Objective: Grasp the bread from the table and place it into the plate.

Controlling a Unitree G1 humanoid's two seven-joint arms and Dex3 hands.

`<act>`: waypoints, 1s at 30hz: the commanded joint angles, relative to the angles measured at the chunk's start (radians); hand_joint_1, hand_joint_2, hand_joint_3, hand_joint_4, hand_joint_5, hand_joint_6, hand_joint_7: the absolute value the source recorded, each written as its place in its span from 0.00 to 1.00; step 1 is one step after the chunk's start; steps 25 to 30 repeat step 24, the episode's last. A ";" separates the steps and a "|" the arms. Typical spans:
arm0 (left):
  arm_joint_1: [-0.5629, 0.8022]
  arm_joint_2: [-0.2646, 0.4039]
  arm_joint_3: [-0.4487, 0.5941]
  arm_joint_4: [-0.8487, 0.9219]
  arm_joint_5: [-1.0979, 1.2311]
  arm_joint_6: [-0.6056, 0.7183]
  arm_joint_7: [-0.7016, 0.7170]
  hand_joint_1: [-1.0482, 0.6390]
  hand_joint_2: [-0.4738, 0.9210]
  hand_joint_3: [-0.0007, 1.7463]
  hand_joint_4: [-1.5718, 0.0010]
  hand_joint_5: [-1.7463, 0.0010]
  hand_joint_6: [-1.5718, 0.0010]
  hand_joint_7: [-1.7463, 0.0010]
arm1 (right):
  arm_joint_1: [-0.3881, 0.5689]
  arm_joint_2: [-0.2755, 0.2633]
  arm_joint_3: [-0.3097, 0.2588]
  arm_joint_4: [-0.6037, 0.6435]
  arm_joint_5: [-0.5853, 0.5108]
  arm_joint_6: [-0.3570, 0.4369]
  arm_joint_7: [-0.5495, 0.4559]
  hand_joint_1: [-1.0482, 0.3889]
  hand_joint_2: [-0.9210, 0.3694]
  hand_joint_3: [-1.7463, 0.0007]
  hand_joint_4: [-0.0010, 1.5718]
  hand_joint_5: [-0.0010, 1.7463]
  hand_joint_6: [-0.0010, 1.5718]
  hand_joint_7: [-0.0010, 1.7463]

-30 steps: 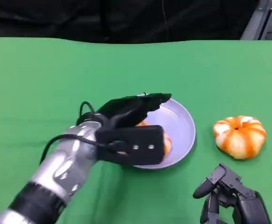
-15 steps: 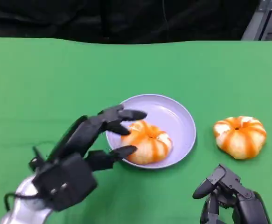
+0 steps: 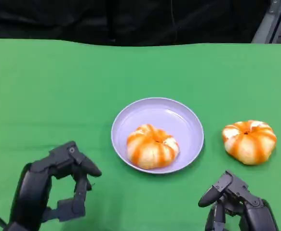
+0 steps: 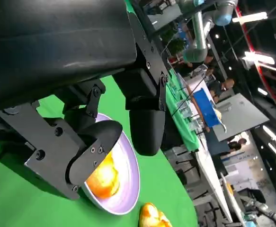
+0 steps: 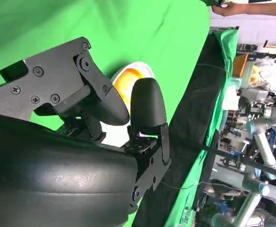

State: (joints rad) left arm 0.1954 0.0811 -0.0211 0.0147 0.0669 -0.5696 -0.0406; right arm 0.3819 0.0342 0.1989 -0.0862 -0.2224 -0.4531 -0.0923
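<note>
The left hand [image 3: 53, 185] is sitting at the lower left of the head view with its fingers [image 3: 85, 166] curved and nearly closed, holding nothing. The right hand [image 3: 236, 204] is resting at the lower right edge, fingers loosely bent and parted, also gripping nothing as far as the frame is showing.

Moving outward from those fingers, a second bun [image 3: 249, 140] is lying on the green table [image 3: 48, 86] at the right of the head view, directly above the right hand in the picture and near it, well apart from the left hand. It is sitting just beside the plate [image 3: 179, 115], not touching its rim. It is round, with no clear long axis, so I judge that approach direction is mattering less than closing around its sides. The right hand is plainly the nearer one for this piece.

In the centre of the picture the lavender plate is already carrying one orange-striped bun [image 3: 152, 146] in its lower left part. In the left wrist view the same plate [image 4: 128, 184] and bun [image 4: 103, 175] are showing past the dark fingers [image 4: 147, 127], with the other bun [image 4: 153, 216] at the bottom edge.

No brand, label or readable writing is showing on the buns, the plate or the table
</note>
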 commanded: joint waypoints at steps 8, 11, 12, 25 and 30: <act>0.052 -0.006 -0.002 0.012 -0.061 -0.013 -0.035 0.54 0.60 0.75 0.48 0.03 0.50 0.12 | 0.011 -0.019 -0.018 -0.013 0.016 -0.011 0.008 0.60 0.18 0.19 0.47 1.00 0.29 1.00; 0.065 -0.015 -0.010 -0.003 -0.075 0.012 -0.043 0.53 0.61 0.75 0.48 0.03 0.51 0.13 | 0.012 -0.020 -0.018 -0.010 0.022 -0.013 0.014 0.60 0.18 0.19 0.47 1.00 0.28 1.00; 0.067 -0.016 -0.011 -0.004 -0.074 0.011 -0.044 0.53 0.61 0.75 0.48 0.03 0.50 0.13 | 0.011 -0.020 -0.018 -0.009 0.024 -0.013 0.015 0.60 0.18 0.19 0.47 1.00 0.28 1.00; 0.078 -0.043 -0.016 0.008 -0.049 -0.015 -0.026 0.50 0.58 0.79 0.48 0.03 0.50 0.14 | -0.010 -0.024 -0.029 0.024 0.032 -0.034 0.026 0.59 0.18 0.19 0.46 1.00 0.28 1.00; 0.078 -0.043 -0.016 0.008 -0.049 -0.015 -0.026 0.50 0.58 0.79 0.48 0.03 0.50 0.14 | -0.010 -0.024 -0.029 0.024 0.032 -0.034 0.026 0.59 0.18 0.19 0.46 1.00 0.28 1.00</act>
